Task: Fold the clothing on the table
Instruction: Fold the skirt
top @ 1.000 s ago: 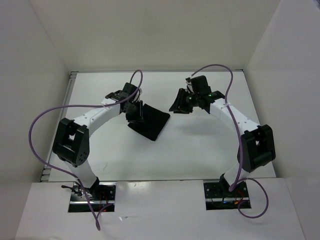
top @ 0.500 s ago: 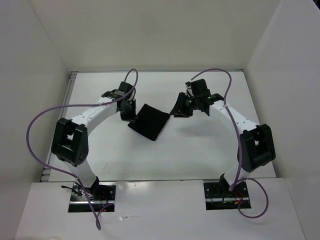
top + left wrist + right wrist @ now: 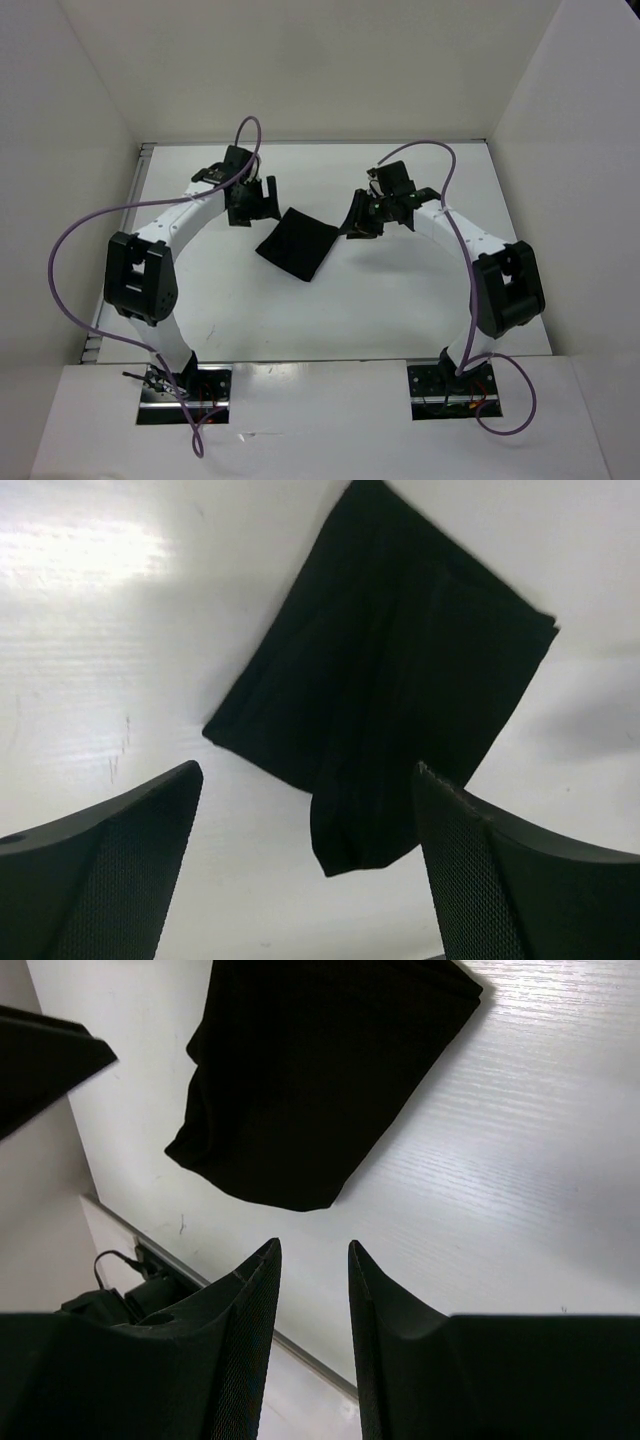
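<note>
The clothing (image 3: 297,243) is a black folded bundle lying flat on the white table (image 3: 400,300), between the two arms. My left gripper (image 3: 262,198) hovers just beyond the clothing's far-left corner, open wide and holding nothing. In the left wrist view the clothing (image 3: 400,670) lies on the table ahead of the spread fingers (image 3: 110,870), and one rolled corner points toward the left gripper (image 3: 308,767). My right gripper (image 3: 357,222) sits just off the clothing's far-right corner. Seen from the right wrist, the right gripper (image 3: 312,1243) stands partly open over bare table, short of the clothing (image 3: 320,1070).
White walls enclose the table on three sides. Purple cables (image 3: 90,225) arc over both arms. In the right wrist view the table's metal edge strip (image 3: 200,1280) and a dark cable lie at lower left, and part of the left arm (image 3: 40,1060) shows at upper left.
My left gripper has moved away from above the clothing, opened wide and drawn back to the far left. The clothing still lies flat. The right gripper has edged slightly down.
</note>
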Robot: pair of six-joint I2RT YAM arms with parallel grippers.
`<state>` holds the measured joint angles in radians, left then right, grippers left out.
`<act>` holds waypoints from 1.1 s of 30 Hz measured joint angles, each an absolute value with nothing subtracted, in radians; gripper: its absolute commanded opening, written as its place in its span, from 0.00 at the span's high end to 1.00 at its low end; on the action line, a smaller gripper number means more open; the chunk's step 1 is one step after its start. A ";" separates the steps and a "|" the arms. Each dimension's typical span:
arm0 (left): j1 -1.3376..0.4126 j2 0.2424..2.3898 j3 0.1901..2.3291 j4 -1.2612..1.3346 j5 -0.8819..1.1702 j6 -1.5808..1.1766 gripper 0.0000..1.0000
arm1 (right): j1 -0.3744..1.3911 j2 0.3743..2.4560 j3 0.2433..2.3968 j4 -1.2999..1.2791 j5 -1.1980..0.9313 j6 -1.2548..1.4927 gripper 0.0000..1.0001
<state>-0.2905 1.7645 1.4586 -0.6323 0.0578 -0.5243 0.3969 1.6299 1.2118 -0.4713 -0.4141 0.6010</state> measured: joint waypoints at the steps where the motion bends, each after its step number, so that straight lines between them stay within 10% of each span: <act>1: -0.295 1.759 1.441 -0.635 0.059 -0.526 0.07 | 0.397 1.631 1.213 -0.472 -0.413 0.600 0.61; 8: -0.310 1.671 1.266 -0.627 0.129 -0.530 0.29 | 0.397 1.645 1.225 -0.474 -0.406 0.596 0.61; 23: -0.371 1.605 1.179 -0.595 0.236 -0.531 0.34 | 0.397 1.645 1.232 -0.475 -0.407 0.593 0.61; 33: -0.373 1.673 1.207 -0.558 0.156 -0.529 0.75 | 0.397 1.645 1.235 -0.478 -0.407 0.593 0.61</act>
<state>-0.3729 1.6726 1.2072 -0.5583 0.1562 -0.5293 0.3965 1.6451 1.2346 -0.4778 -0.4068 0.5930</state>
